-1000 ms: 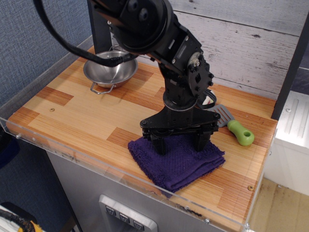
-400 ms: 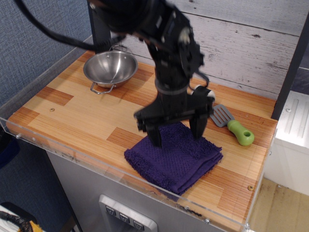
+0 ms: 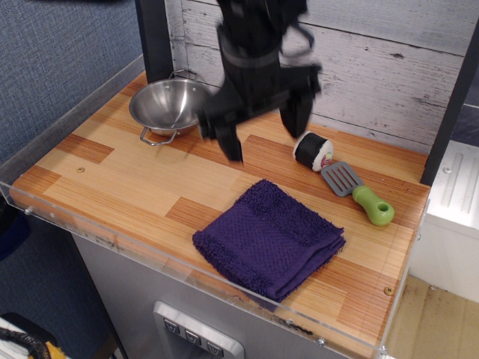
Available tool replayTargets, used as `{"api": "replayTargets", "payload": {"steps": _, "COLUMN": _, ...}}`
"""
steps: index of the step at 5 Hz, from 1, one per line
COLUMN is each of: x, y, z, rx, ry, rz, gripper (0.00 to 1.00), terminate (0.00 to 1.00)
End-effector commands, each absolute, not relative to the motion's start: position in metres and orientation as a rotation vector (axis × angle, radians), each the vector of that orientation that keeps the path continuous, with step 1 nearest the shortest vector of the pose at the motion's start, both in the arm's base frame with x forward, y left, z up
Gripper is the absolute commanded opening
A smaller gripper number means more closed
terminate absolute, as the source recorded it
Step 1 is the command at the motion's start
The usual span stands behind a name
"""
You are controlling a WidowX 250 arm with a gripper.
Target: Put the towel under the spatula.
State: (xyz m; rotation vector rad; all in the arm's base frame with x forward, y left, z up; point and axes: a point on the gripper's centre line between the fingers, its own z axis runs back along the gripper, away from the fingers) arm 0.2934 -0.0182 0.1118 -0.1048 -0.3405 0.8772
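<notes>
Black two-finger gripper up in the air, fingers spread wide, nothing held.

Hung pointing down at a tilt from the bulky black arm, well above the striped wooden tabletop and a bit blurred. One finger dangled over the boards right of the shiny steel bowl with wire handles, the other higher, toward the whitewashed plank back wall. Folded dark purple terry towel lay flat near the front edge, clear of the gripper, behind the clear acrylic lip. Small toy spatula with grey slotted blade and chunky lime-green handle sat on bare wood just beyond the towel's far right corner, apart from it. Black-and-white sushi-roll cylinder rested right beside the spatula's blade.
</notes>
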Motion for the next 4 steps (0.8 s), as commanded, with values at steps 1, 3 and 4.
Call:
{"api": "replayTargets", "payload": {"steps": 1, "x": 0.2833, "y": -0.0039, "z": 0.162, "rx": -0.185, "ry": -0.484, "rz": 0.984, "gripper": 1.0, "terminate": 0.0}}
{"api": "replayTargets", "payload": {"steps": 3, "x": 0.2833, "y": -0.0039, "z": 0.162, "rx": -0.185, "ry": -0.484, "rz": 0.984, "gripper": 1.0, "terminate": 0.0}}
{"api": "replayTargets", "payload": {"steps": 4, "x": 0.2833, "y": -0.0039, "z": 0.162, "rx": -0.185, "ry": -0.484, "rz": 0.984, "gripper": 1.0, "terminate": 1.0}}
